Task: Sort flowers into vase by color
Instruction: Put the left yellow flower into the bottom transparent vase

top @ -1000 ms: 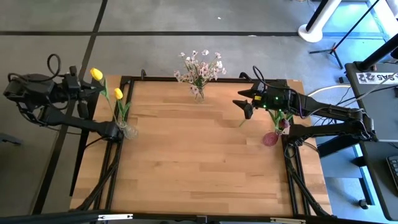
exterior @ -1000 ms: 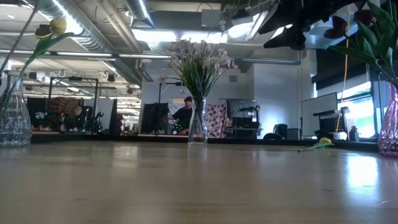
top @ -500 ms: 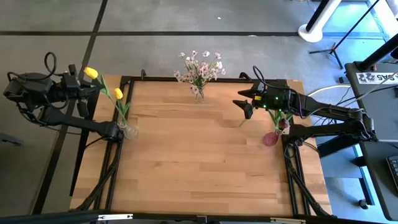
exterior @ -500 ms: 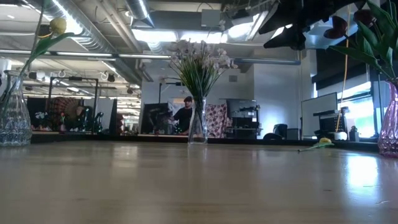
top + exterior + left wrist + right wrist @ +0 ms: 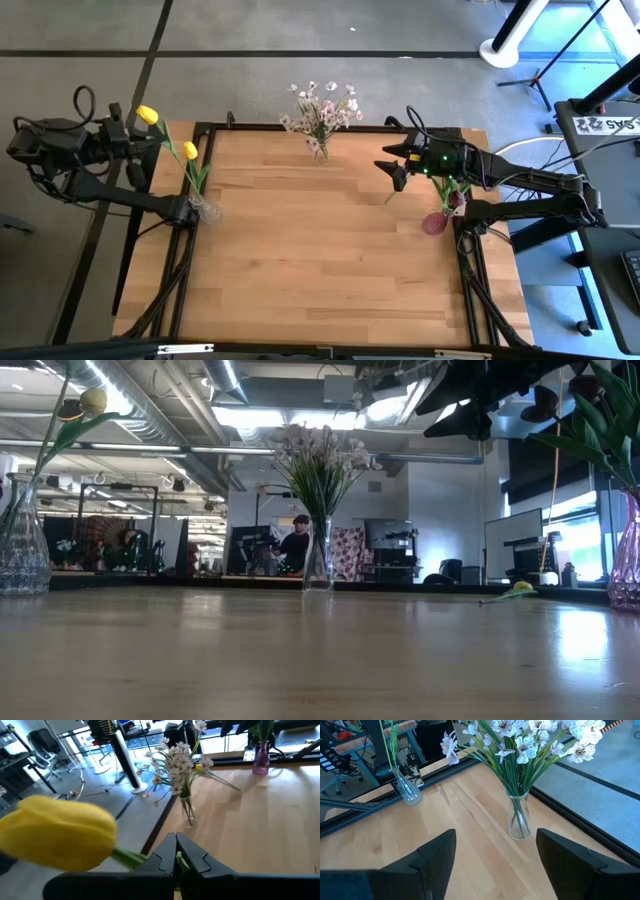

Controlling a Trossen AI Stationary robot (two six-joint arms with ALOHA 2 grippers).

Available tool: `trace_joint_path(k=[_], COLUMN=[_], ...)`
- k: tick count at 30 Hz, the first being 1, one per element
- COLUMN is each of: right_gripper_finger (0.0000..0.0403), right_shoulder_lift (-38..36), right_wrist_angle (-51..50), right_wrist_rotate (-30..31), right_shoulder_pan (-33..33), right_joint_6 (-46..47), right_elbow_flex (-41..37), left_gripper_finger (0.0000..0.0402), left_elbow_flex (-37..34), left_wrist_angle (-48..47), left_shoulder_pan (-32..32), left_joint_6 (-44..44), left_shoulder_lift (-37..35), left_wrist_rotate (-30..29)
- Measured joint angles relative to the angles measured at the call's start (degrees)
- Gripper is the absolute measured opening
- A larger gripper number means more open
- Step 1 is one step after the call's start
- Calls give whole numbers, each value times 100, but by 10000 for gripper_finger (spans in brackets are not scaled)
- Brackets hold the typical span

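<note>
Left tool (image 5: 176, 862) clenched on yellow tulip (image 5: 60, 840) stem off table's (image 5: 320, 260) left edge, right tool (image 5: 492, 857) released.

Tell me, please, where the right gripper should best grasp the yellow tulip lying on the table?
Take the lying tulip by its mid-stem, coming straight down with the open right gripper, fingers straddling the stem. It lies flat on the table, and the stem is thin.
</note>
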Motion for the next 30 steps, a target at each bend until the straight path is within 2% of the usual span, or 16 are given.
trace_joint_path(k=[8,14,18,22,27,30], right_gripper_finger=[276,276,276,276,276,276], right_shoulder_lift=[0,0,0,0,0,0], right_wrist_angle=[0,4,7,11,34,75], right_wrist_rotate=[0,2,2,2,49,296], right_shoulder_pan=[-1,1,0,0,-1,-1], right_joint_6=[4,4,-6,-77,-148,-161], right_elbow_flex=[0,0,0,0,0,0], left_gripper_finger=[0,0,0,0,0,0], left_elbow_flex=[35,-5,-313,-776,-1209,-1305], left_wrist_angle=[-376,-292,-156,-162,-166,-398], left_shoulder_pan=[1,0,0,-1,-1,-1], left_joint_6=[-313,-592,-737,-950,-1535,-2042], left_shoulder_lift=[-4,-6,-4,-2,-3,-3], left_wrist_rotate=[5,373,776,816,1551,1700])
